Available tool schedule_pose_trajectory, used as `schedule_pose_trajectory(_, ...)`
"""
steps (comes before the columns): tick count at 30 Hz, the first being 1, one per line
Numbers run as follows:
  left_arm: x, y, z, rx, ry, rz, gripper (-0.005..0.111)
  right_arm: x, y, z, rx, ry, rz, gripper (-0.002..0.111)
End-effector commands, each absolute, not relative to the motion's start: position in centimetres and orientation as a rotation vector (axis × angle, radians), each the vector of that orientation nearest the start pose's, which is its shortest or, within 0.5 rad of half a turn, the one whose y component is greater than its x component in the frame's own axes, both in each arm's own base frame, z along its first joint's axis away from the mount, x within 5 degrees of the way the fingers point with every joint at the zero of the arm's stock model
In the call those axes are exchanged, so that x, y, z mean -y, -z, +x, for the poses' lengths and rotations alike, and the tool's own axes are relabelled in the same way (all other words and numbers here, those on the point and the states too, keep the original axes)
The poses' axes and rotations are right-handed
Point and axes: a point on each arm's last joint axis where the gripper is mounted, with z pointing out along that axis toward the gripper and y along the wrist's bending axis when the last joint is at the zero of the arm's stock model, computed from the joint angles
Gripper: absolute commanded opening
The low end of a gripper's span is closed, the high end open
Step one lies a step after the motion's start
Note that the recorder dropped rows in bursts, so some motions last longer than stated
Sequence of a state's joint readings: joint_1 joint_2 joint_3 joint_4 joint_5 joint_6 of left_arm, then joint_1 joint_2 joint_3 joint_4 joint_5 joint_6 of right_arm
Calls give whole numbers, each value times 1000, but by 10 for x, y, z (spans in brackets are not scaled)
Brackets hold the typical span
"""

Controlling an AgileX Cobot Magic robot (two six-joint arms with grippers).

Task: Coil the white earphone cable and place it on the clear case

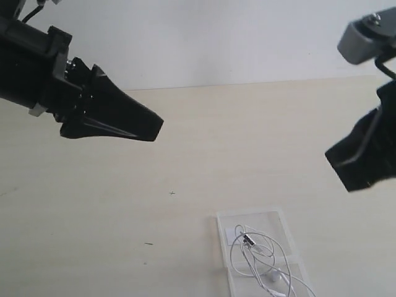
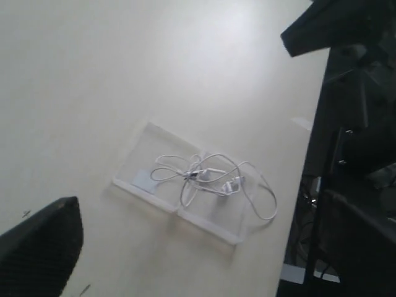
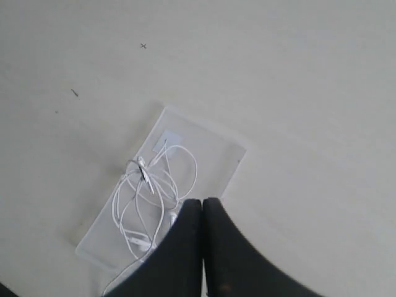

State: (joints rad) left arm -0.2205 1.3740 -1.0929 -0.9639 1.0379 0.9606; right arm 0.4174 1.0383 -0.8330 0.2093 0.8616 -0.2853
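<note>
Left jaws wide apart, right jaws tight together, both empty

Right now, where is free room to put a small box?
Free: the wide bare table left of the clear case, and the strip between it and the far wall. Crowded: the case itself, under the white earphone cable.

The thin white earphone cable (image 2: 197, 175) loops over the flat transparent plastic case (image 1: 266, 219), whose small square sticker (image 2: 141, 180) is pale blue. Around the case, the smooth tabletop (image 1: 154, 204) is pale cream with tiny dark specks.
</note>
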Motion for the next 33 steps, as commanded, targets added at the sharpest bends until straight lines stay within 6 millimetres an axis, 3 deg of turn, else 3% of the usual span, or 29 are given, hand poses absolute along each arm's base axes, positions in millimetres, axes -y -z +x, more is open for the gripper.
schedule_pose_trajectory(1,125,-332,244,-2160,1025,930,100,-83,-288,152,-2409,-304,-755,0)
schedule_pose_trajectory(4,126,-333,240,-2202,1094,894,100,-80,-285,141,-2408,-353,-710,0)
schedule_pose_trajectory(11,128,-334,234,-2261,1210,860,99,-70,-312,107,-2231,-456,-639,0)
schedule_pose_trajectory(15,133,-332,233,-2228,1327,766,92,-63,-322,92,-2144,-461,-628,0)
schedule_pose_trajectory(18,137,-326,230,-2228,1354,745,73,-60,-326,84,-2106,-463,-624,0)
schedule_pose_trajectory(25,143,-311,216,-2284,1443,800,5,-58,-328,78,-2093,-469,-627,0)
schedule_pose_trajectory(26,143,-309,216,-2267,1442,819,0,-58,-328,78,-2093,-469,-627,0)
schedule_pose_trajectory(33,146,-308,200,-2055,1601,755,0,-58,-328,79,-2090,-467,-629,0)
